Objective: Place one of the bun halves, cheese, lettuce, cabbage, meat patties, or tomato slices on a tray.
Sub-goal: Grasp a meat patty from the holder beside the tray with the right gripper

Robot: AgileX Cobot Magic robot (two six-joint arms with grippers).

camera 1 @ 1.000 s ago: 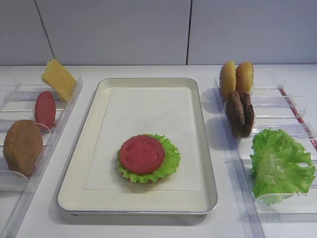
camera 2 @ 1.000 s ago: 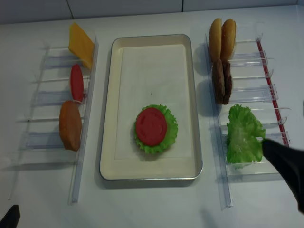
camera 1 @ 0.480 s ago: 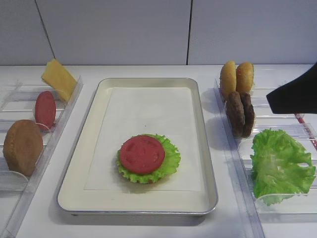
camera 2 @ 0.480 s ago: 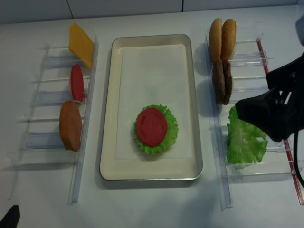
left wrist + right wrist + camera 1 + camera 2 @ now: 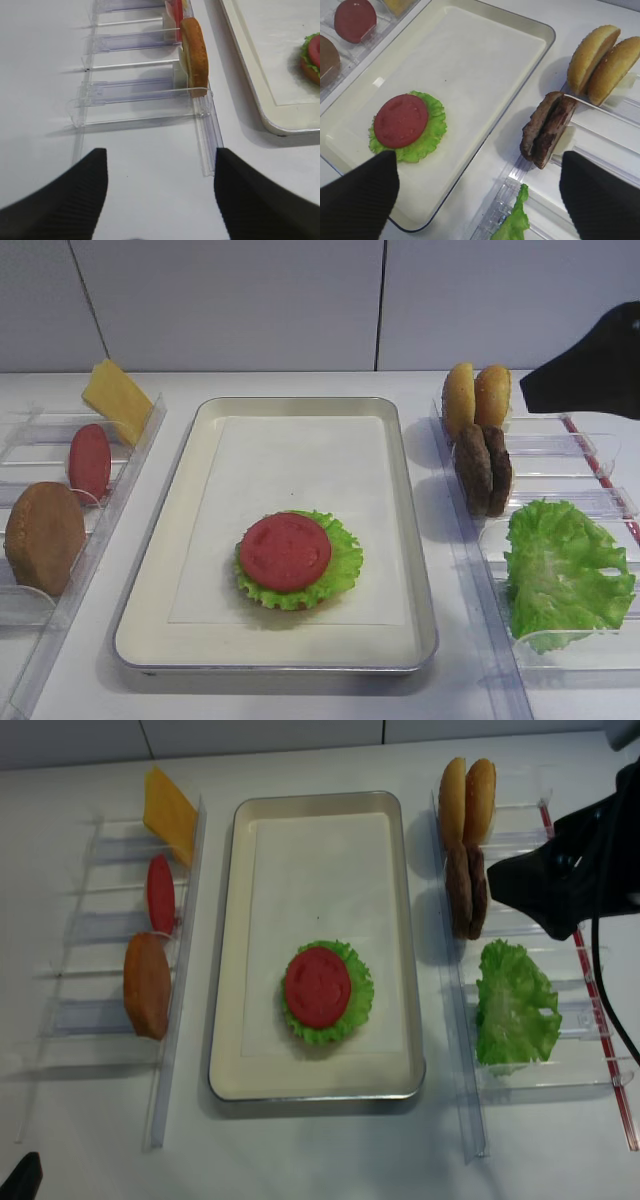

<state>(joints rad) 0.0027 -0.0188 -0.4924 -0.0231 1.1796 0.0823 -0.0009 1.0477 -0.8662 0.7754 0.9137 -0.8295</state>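
Meat patties (image 5: 546, 128) are standing on edge as a pair in the clear rack (image 5: 600, 135) at centre-right of the right wrist view, nearer the right-hand one of the right gripper's (image 5: 480, 185) widely parted fingers (image 5: 357, 197). No writing is showing anywhere. Left of them, the tray (image 5: 415, 540) is holding lettuce (image 5: 345, 560) topped by a tomato slice (image 5: 285, 551), its upper half lying bare. The left gripper (image 5: 160, 190) is hanging spread wide over the white table (image 5: 150, 175).

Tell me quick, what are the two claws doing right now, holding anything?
Left gripper: open, holding nothing.
Right gripper: open, holding nothing, above the meat patties.
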